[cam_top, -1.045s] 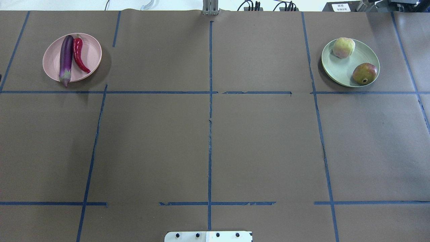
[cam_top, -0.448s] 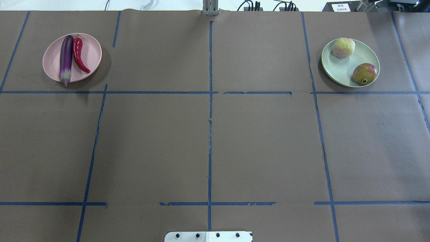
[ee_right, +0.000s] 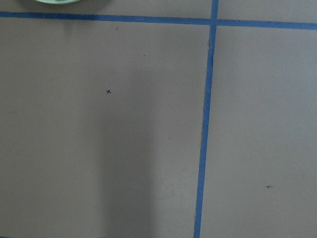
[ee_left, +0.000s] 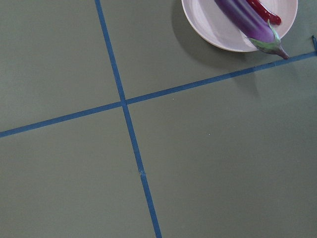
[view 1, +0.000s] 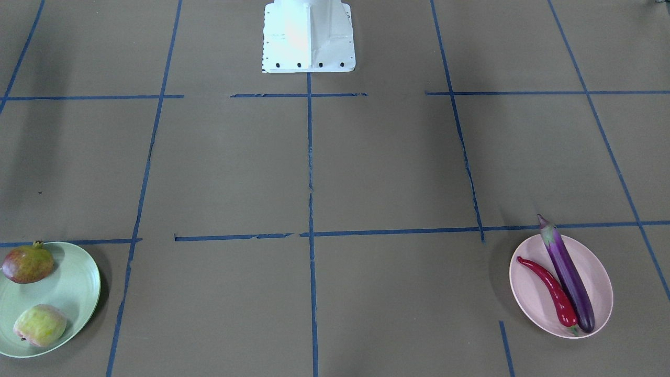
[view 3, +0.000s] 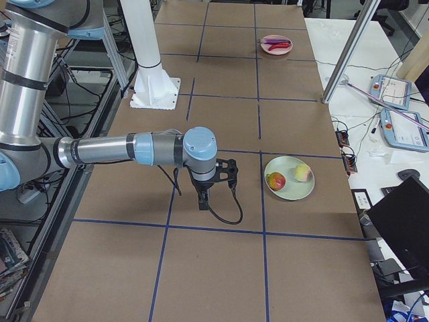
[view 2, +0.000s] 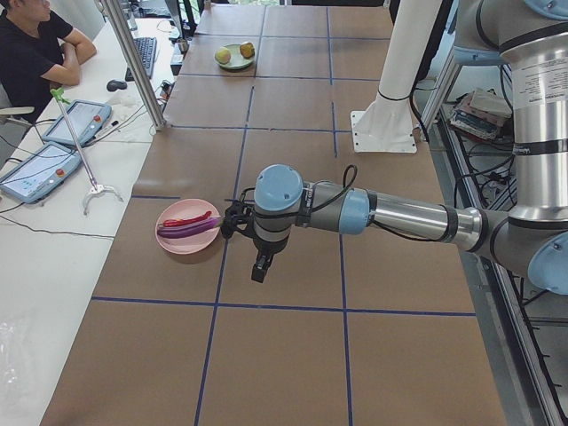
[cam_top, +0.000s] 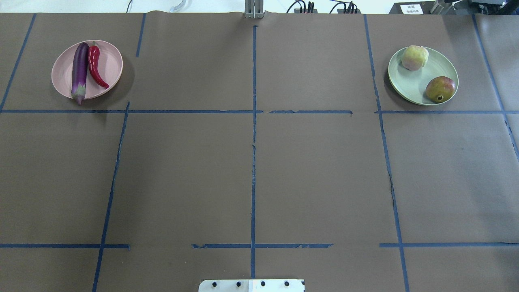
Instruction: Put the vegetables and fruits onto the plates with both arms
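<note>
The purple eggplant [cam_top: 80,71] and the red chili pepper [cam_top: 95,67] lie side by side on the pink plate [cam_top: 109,65] at the far left. The peach-like fruit [cam_top: 414,57] and the pomegranate [cam_top: 440,89] sit on the green plate [cam_top: 413,83] at the far right. Neither arm shows in the overhead or front views. My left gripper [view 2: 259,268] hangs above the table beside the pink plate [view 2: 182,244]. My right gripper [view 3: 203,201] hangs to the left of the green plate [view 3: 295,188]. I cannot tell if either is open or shut. The left wrist view shows the eggplant [ee_left: 247,22].
Blue tape lines divide the brown table cover into squares. The white base block [view 1: 309,36] stands at the robot's edge. An operator [view 2: 31,53] sits at a side desk with tablets. A metal post [view 3: 348,54] stands by the table's far edge.
A small dark shape at the overhead view's left edge has gone out of view. The plates and the food on them have not moved.
</note>
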You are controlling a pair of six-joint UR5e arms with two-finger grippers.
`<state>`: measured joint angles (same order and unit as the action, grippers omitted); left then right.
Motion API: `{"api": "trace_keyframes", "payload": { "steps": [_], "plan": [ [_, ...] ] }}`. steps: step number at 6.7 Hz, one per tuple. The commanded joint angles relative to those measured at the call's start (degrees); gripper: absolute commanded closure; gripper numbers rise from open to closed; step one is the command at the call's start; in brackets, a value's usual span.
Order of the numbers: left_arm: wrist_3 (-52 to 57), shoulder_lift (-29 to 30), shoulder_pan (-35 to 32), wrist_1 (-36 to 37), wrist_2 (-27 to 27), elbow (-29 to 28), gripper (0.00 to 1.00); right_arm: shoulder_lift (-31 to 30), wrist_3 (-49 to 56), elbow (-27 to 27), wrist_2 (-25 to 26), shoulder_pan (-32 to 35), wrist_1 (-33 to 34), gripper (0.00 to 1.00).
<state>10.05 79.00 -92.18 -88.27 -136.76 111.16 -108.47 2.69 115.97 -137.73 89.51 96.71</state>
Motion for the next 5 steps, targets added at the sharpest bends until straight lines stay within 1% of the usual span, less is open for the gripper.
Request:
{"api": "trace_keyframes", "payload": {
  "steps": [1,2,4,5],
  "plan": [
    [2.1,-2.7,0.1,1.1,1.0,1.4,0.0,-0.4,0.5,-0.4,0.2,0.0,0.0,0.0],
    [6.5,-3.4,-0.2,2.2,1.1,1.3,0.0,-0.7,0.5,-0.4,0.2,0.0,0.0,0.0],
    [6.2,-4.3,-0.4,4.8,2.9,1.4,0.0,-1.7,2.0,-0.3,0.0,0.0,0.0,0.0],
    [5.9,-4.4,-0.4,5.1,2.7,1.4,0.0,-2.9,4.5,-0.3,0.0,0.6,0.0,0.0]
  ]
}}
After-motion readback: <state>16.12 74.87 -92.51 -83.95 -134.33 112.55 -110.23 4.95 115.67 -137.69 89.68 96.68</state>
